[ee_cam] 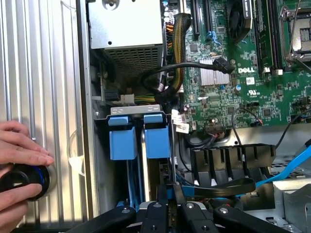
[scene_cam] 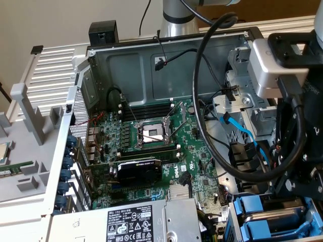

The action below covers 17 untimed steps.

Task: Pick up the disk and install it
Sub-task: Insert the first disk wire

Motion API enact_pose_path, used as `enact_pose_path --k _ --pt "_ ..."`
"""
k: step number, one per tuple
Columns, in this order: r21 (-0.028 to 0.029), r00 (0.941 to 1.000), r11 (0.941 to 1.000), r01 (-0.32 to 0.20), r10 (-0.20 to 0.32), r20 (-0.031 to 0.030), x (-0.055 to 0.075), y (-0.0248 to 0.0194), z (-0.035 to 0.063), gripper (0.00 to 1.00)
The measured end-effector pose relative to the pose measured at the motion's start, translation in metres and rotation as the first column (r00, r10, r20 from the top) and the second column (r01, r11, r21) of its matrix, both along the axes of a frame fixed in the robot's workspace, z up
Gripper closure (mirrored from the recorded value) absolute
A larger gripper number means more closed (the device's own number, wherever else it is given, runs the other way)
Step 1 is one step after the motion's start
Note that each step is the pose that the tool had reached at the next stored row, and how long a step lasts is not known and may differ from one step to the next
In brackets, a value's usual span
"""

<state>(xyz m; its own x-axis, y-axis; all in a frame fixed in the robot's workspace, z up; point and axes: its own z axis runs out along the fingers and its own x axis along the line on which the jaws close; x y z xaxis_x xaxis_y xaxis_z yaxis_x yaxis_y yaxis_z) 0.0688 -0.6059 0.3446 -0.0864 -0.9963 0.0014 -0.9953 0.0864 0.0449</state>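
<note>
1. We saw the hand (ee_cam: 167, 204) closed on the disk (ee_cam: 165, 187), its blue-railed edge standing in the drive bay (ee_cam: 138, 110) beside the power supply (ee_cam: 127, 29).
2. We judged installation under way; seating it would need a straight push along the bay's slot.

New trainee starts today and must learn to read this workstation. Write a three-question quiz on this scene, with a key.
1. True or false: a cooler covers the CPU socket on the motherboard.
2. Which is the gripper nearest to? A: the black graphics card. B: the drive bay with blue rails. C: the grey power-supply box.
3. In the wrist view, what rests on the ribbed metal panel beside the case?

Key
1. False: the CPU socket stands bare.
2. B.
3. A person's hand, around a round black object.
</note>
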Motion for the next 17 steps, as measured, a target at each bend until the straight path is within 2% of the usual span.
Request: enact_pose_path --k 11,17 --pt "-0.0003 1.0 1.0 0.0 0.0 0.0004 -0.0005 -0.0001 -0.0002 0.84" --pt "-0.0023 1.0 1.0 0.0 0.0 0.0052 -0.0016 -0.0001 -0.0001 0.84"
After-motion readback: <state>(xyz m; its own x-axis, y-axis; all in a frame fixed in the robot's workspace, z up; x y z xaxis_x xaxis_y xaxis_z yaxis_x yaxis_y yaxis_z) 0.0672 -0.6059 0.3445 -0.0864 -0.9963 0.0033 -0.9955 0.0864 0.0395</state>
